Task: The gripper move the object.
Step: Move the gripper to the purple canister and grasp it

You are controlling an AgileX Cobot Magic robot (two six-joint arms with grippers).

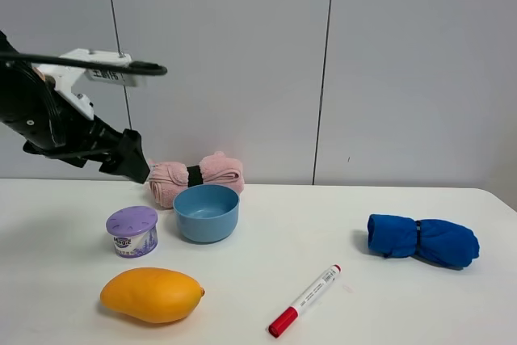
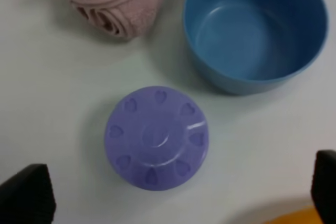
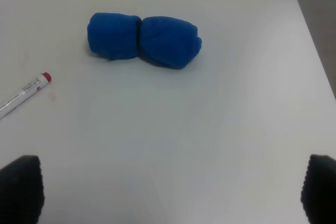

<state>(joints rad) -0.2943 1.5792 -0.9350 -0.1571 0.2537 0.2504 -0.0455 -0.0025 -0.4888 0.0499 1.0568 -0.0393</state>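
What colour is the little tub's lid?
The lid is lilac with little hearts; left wrist view shows it best.

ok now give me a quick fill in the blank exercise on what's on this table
1. The bowl beside the object is coloured ____.
2. The marker has a ____ cap.
3. The left gripper holds nothing; its jaws stand ____.
4. The yellow-orange fruit on the camera side of the object is a ____.

Missing words: blue; red; open; mango.
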